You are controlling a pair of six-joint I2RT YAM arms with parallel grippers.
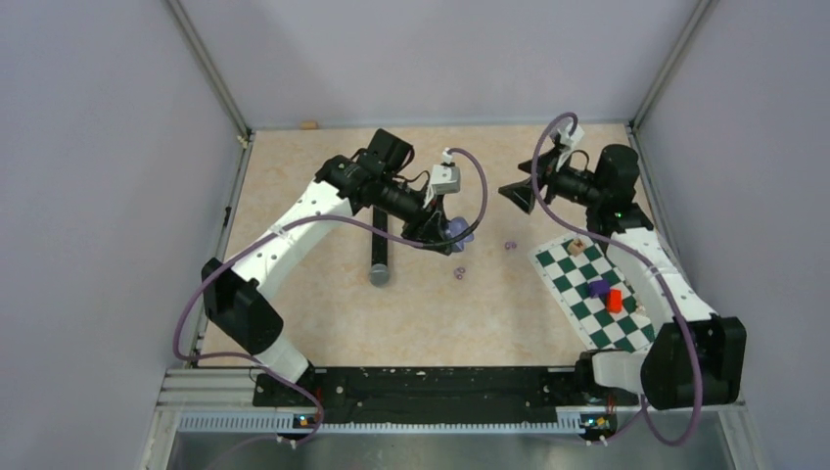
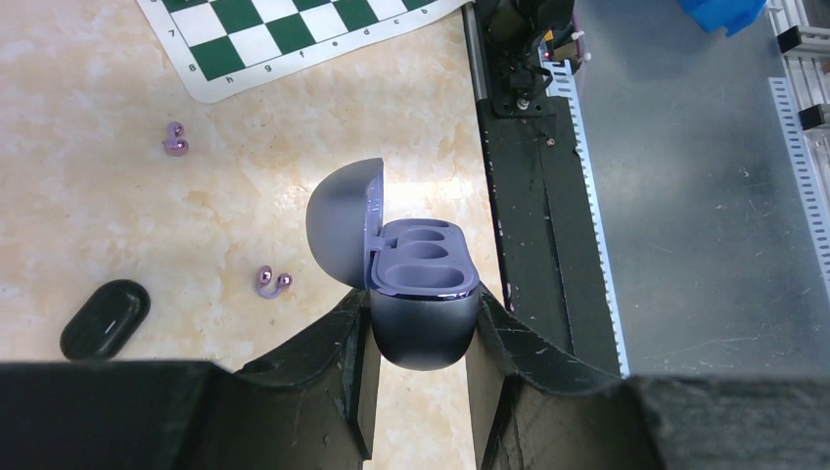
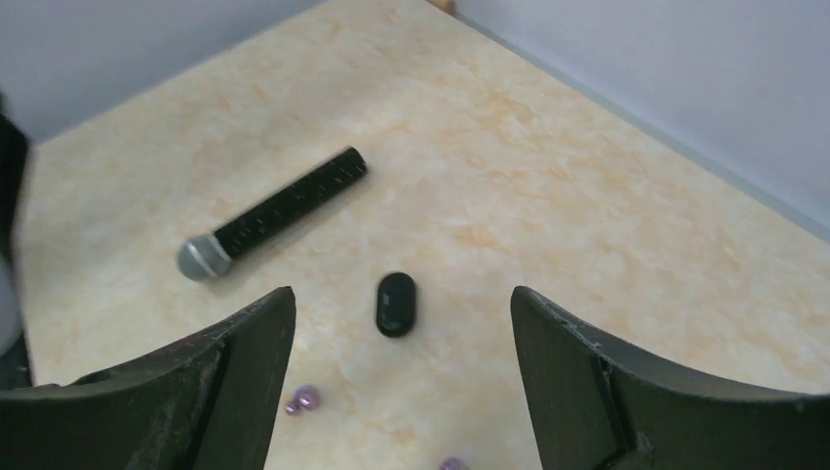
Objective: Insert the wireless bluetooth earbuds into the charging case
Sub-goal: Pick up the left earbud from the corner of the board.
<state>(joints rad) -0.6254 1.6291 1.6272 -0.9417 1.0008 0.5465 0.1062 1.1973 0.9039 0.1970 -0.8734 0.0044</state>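
Left pincer (image 2: 423, 333) gripping open charging case (image 2: 421, 284), purple earbuds (image 2: 273, 282) nearby, right pincer (image 3: 401, 304) wide, empty

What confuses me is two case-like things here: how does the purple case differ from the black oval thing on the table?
The purple case is clamped in the left end effector; the black oval thing lies loose on the table, untouched. The purple case stands open, lid hinged back, empty wells showing; the black oval thing shows no opening. Both are smooth and rounded.
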